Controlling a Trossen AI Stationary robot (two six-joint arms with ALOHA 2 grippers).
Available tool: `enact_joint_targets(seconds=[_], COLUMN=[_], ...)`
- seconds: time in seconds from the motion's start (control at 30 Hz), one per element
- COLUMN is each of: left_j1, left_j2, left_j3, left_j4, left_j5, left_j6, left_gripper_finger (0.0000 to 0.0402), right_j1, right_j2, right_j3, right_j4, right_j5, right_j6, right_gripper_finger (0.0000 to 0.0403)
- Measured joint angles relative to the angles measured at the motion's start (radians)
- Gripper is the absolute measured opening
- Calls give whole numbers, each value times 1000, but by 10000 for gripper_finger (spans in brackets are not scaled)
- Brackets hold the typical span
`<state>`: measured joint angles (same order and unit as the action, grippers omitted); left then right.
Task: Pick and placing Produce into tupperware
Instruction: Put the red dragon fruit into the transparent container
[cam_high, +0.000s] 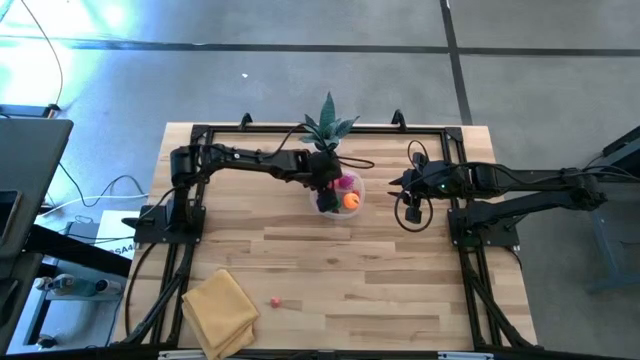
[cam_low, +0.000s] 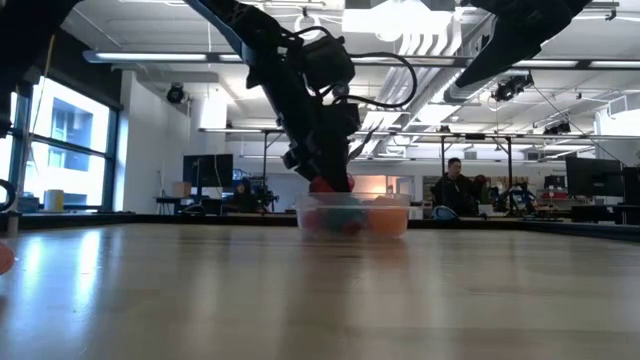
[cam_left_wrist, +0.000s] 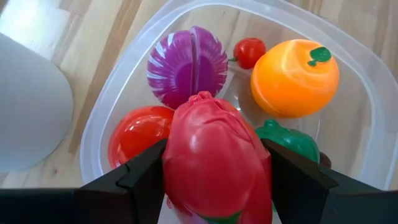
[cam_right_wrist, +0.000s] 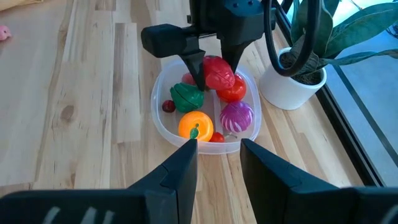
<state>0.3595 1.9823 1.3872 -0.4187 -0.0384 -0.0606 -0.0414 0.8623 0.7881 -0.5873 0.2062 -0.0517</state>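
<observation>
Left gripper (cam_right_wrist: 214, 73) clamping a red pepper (cam_left_wrist: 214, 155) just over the clear container (cam_high: 341, 195) at frame centre, right gripper (cam_right_wrist: 219, 152) hovering nearby, fingers parted and seemingly empty.

Clear tub (cam_left_wrist: 367, 81): orange fruit (cam_left_wrist: 295, 78) with green leaf, purple white-striped cabbage (cam_left_wrist: 186, 65), red pepper (cam_left_wrist: 214, 158), small red tomato (cam_left_wrist: 250, 51), green vegetable (cam_left_wrist: 292, 140); yellow cloth (cam_high: 220, 310)
</observation>
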Motion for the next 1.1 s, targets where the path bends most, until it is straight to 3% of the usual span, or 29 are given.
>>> enact_joint_targets(seconds=[0.6,1.1], left_j1=[-29,-26], left_j2=[0,0], left_j3=[48,48], left_j4=[-30,-81], left_j5=[-8,-73], left_j6=[8,8], left_gripper_finger=[230,230], right_j1=[0,0], right_j2=[0,0], right_j3=[0,0], right_j4=[0,0], right_j5=[0,0], right_j6=[0,0], right_gripper_finger=[113,113])
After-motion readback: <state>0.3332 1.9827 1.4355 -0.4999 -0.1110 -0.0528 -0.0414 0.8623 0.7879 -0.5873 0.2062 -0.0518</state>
